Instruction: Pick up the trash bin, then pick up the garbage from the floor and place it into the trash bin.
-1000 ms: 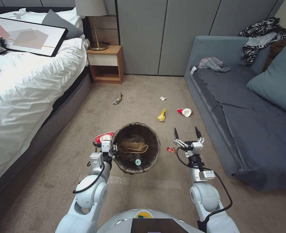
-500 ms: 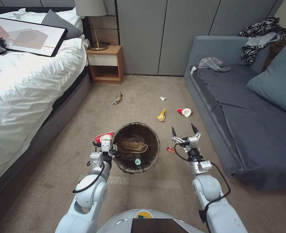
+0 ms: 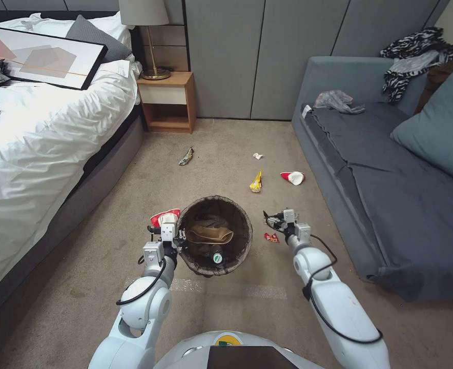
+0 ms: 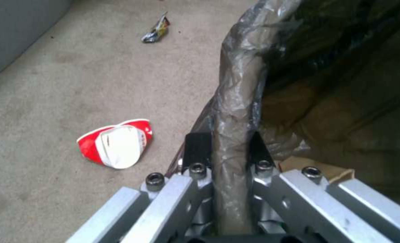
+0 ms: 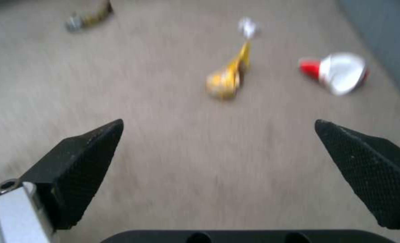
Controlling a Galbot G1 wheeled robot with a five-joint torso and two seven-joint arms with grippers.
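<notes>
The trash bin (image 3: 239, 212), round and lined with a dark bag, hangs low over the carpet. My left gripper (image 3: 169, 231) is shut on its rim (image 4: 236, 111). Inside lie a brown paper piece (image 3: 210, 234) and a bottle with a green cap (image 3: 218, 257). My right gripper (image 3: 273, 220) is open and empty, tipped down toward the floor just right of the bin (image 5: 218, 122). A small red wrapper (image 3: 271, 237) lies close beside it. Beyond it lie a yellow wrapper (image 3: 256, 181) (image 5: 227, 76), a red-and-white cup (image 3: 293, 177) (image 5: 337, 72) and a white wad (image 3: 258, 156) (image 5: 247, 27).
Another crushed red-and-white cup (image 3: 164, 216) (image 4: 116, 143) lies left of the bin, and a dark wrapper (image 3: 186, 156) (image 4: 156, 28) farther off. A bed (image 3: 42, 138) bounds the left side, a grey sofa (image 3: 390, 195) the right, and a nightstand (image 3: 167, 102) stands at the far wall.
My right arm has reached forward and left and pitched down, bringing its open gripper lower, nearer the bin. The left gripper and the bin have held still.
</notes>
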